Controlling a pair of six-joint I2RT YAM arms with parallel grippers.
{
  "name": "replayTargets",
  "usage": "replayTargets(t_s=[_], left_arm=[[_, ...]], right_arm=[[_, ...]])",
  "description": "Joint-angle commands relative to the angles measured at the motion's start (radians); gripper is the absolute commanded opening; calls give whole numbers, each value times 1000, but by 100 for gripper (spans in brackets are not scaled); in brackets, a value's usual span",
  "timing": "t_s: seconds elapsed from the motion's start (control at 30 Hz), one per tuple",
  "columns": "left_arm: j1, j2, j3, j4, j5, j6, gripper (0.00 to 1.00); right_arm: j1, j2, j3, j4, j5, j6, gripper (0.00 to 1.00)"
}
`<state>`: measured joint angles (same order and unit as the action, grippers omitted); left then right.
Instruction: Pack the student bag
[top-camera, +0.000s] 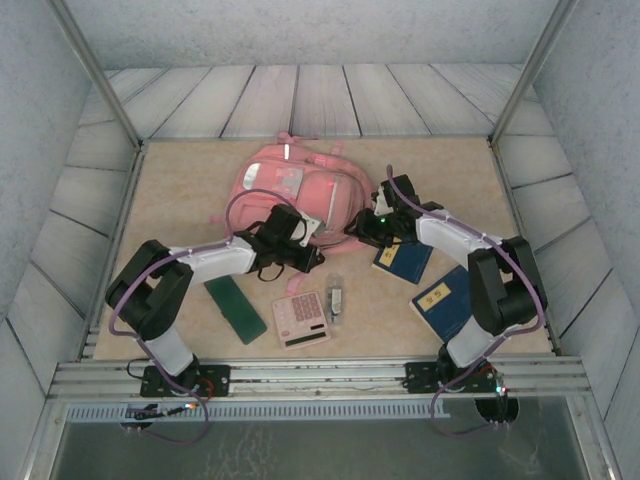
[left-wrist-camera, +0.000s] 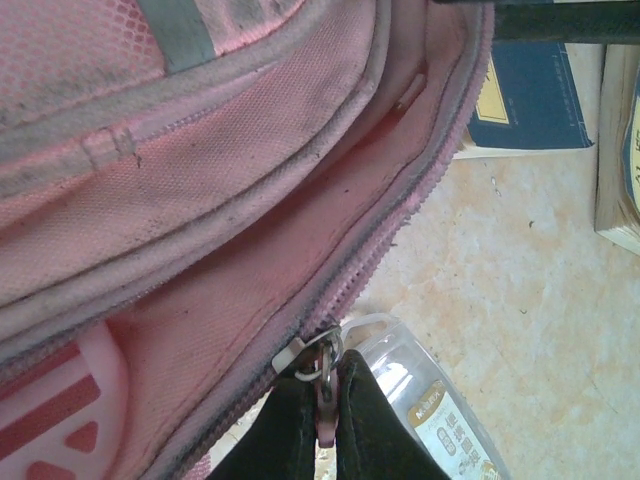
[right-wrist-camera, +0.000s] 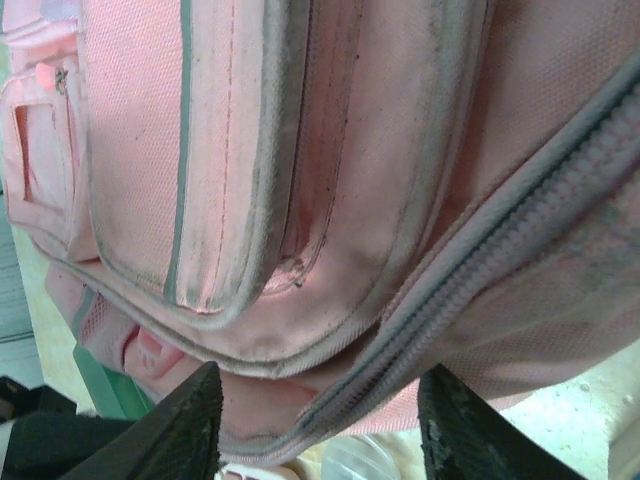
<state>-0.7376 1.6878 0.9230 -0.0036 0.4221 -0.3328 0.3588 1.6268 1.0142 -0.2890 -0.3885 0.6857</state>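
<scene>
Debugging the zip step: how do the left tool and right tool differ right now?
Left tool is shut, pinching the zipper pull of the student bag; right tool is open, fingers spread wide. Left tool sits where the bag gapes open; right tool straddles an edge that is zipped closed. Both have black fingers and are right up against the pink bag.

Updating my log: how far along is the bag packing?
Done: the zip looks partly open. In hand: left gripper is shut on the zip pull; right gripper sits open astride the bag. Left: books, calculator and green case lie on the table, unpacked.
</scene>
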Motion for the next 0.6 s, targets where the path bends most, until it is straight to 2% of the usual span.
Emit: replayTargets(t_s=[0.0,0.23,0.37,0.57], left_arm=[[-18,-11,16,24,-3,11,0],[-20,-9,16,-15,-50,-2,0],[-16,-24,4,-74,-181,-64,0],[14,-82,-71,-79,-237,-157,0]], right_arm=[[4,33,-15,83,13,61,47],[5,39,-86,146,90,89,16],[4,4,-78,152,113,62,2],[2,-53,-26,120,189,-11,0]])
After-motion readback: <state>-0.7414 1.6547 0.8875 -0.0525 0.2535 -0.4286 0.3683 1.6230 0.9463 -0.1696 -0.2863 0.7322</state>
